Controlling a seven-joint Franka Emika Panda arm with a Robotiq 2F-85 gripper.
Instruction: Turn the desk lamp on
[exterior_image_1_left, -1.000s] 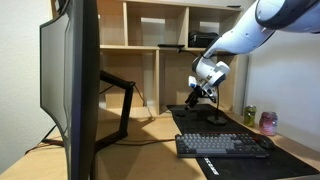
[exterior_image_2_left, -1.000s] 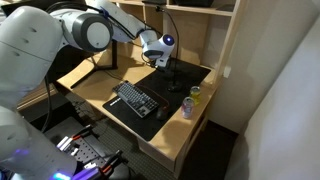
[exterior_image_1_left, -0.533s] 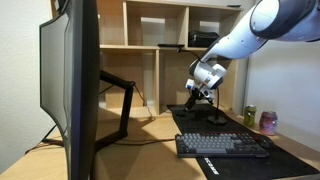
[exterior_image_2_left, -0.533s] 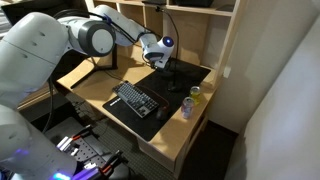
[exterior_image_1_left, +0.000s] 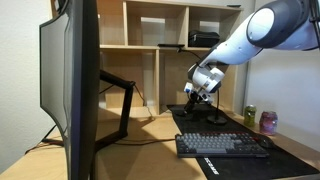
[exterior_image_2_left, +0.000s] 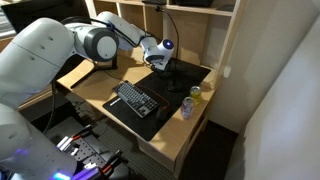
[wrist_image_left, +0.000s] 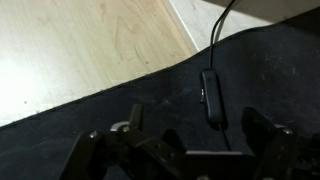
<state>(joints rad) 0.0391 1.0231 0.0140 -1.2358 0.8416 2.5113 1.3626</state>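
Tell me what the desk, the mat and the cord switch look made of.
The desk: pale wood or wood-look laminate, matte; faint grain streaks show.
The mat: black and dull, likely fabric or rubber; it gives no glare and has a thin edge.
The switch: black, smooth, probably plastic, with a faint sheen; too small to be sure.

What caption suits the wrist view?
Open gripper above slim black cable switch on black desk mat, pale wooden desktop beyond.

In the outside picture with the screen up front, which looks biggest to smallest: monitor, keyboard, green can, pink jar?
1. Monitor, though it sits nearest the camera.
2. Keyboard.
3. Pink jar.
4. Green can.
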